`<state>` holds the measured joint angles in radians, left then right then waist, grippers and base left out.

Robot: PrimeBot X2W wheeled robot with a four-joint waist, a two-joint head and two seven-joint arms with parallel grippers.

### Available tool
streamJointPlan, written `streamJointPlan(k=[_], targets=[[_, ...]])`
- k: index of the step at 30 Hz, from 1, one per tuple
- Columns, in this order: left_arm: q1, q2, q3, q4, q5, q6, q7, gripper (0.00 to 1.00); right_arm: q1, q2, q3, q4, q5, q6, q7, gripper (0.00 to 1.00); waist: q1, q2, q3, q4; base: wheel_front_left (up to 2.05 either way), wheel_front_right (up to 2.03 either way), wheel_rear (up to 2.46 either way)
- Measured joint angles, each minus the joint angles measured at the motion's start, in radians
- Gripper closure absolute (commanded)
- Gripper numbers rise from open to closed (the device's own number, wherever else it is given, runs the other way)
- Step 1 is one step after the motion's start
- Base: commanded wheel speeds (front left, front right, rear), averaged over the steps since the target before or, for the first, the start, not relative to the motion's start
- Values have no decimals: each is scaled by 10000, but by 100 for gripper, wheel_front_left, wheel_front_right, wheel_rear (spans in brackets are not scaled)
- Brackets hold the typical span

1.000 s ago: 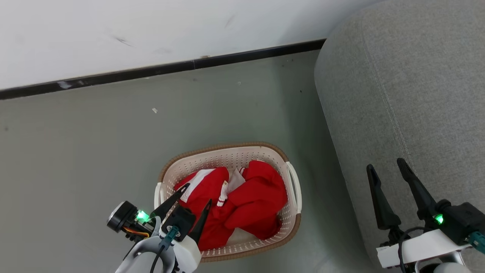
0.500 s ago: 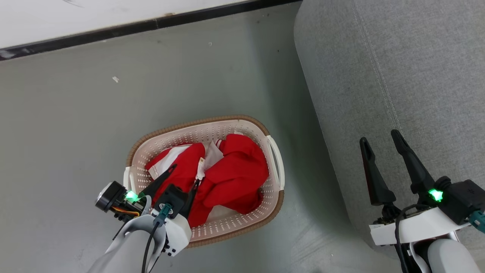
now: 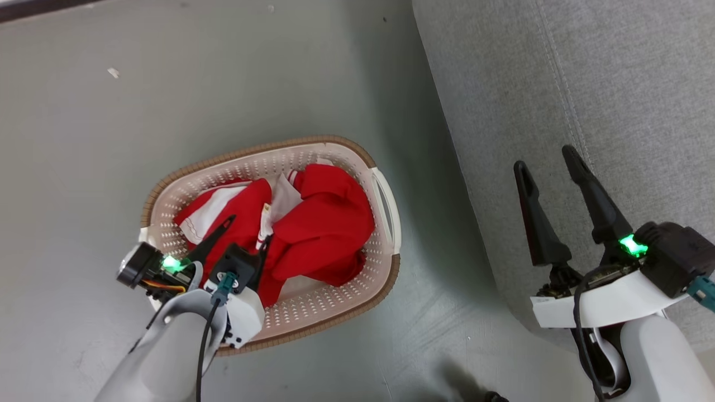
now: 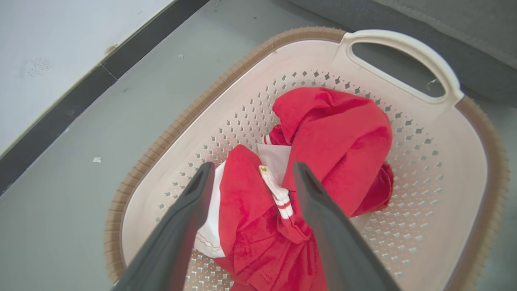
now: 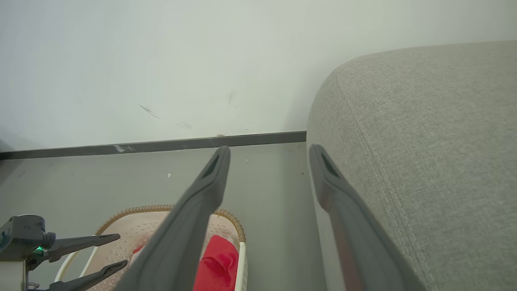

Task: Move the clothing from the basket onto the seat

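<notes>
Left gripper [image 3: 249,230] is hanging over the near-left part of the basket [image 3: 329,296] in the head view, fingers spread. Its tips are pointing into the clothing [image 3: 318,229], which is lying wholly inside the basket, its length running from a white panel by those tips across toward the seat-side handle. Right gripper [image 3: 545,159] is hovering over the seat [image 3: 586,84], fingers apart and empty, well apart from the basket, so the left arm is the nearer one.

Over to the left wrist view: the open fingers [image 4: 194,210] are straddling a red fold with striped white trim. Whether they are touching it, I cannot tell. The bulk of the heap is bunching ahead and to the right.

Now the right wrist view: the spread fingers [image 5: 202,194] are pointing at the wall, with the seat rising on their right and the basket sitting low on their left.
</notes>
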<state>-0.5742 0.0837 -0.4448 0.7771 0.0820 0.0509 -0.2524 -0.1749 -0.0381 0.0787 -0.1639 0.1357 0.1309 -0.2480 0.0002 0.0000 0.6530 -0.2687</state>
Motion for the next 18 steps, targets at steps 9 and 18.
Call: streamJointPlan(k=[9,18], targets=[[-632,159,-100,305,447,186,0,0,-614,-2,128,-167,146,0,-35,0,-1,0,715,-277,0,0,0],[-1070,224,-217,834,594,334,-2,0,-1025,-4,303,-167,410,0,-73,0,0,0,1292,-527,0,0,0]])
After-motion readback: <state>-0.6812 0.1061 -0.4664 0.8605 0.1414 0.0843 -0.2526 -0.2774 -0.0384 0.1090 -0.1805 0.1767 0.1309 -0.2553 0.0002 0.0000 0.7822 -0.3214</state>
